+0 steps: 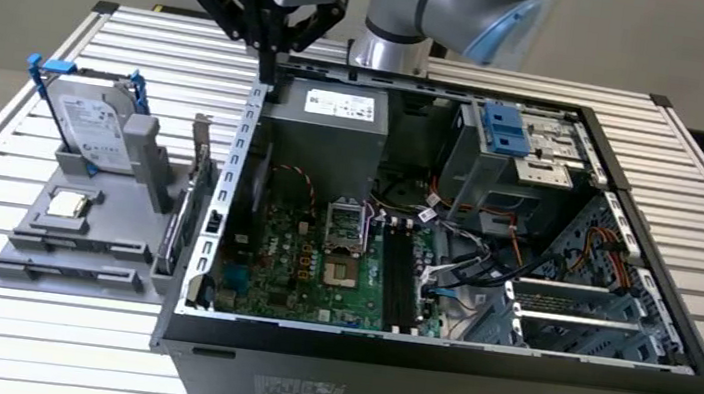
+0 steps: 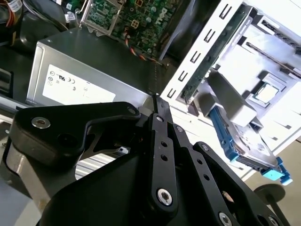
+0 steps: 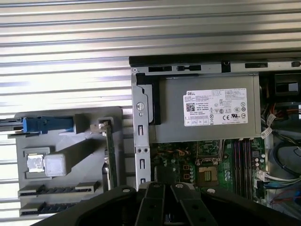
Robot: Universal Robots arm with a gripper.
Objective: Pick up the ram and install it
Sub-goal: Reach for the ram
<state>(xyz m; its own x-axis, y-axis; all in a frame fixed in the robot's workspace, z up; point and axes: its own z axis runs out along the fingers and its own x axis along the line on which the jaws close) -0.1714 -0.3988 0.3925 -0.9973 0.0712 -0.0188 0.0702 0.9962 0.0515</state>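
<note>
Closest in both wrist views, the black end effector [image 2: 159,101] has its fingers drawn together into one narrow tip, with no gap between the pads. I cannot tell whether anything thin is pinched there. In the exterior view it hangs close above the far end of the case [image 1: 237,173] wall on the exterior view's left.

The ram [image 3: 59,189] appears to be the thin dark strip standing on edge in a long holder at the near end of the grey fixture [image 1: 120,227]. A similar strip lies just beside it in a parallel holder, and I cannot tell the two apart. Seen edge-on, it is long, narrow and very dark, crossed by small grey tabs, and its face is hidden. In the exterior view that holder sits at about 7 o'clock from the end effector, lower and well apart from it.

The fixture rests on the slatted tabltop [image 1: 39,340] at 9 o'clock from the case, just beside its wall. It also carries a hard drive [image 1: 91,130] upright at the far end, a square chip [image 1: 69,206] in the middle, and a card [image 1: 199,188] on edge along the side nearest the case. The black slots [image 1: 394,273] on the motherboard [image 1: 304,262] lie at about 5 o'clock from the end effector.
</note>
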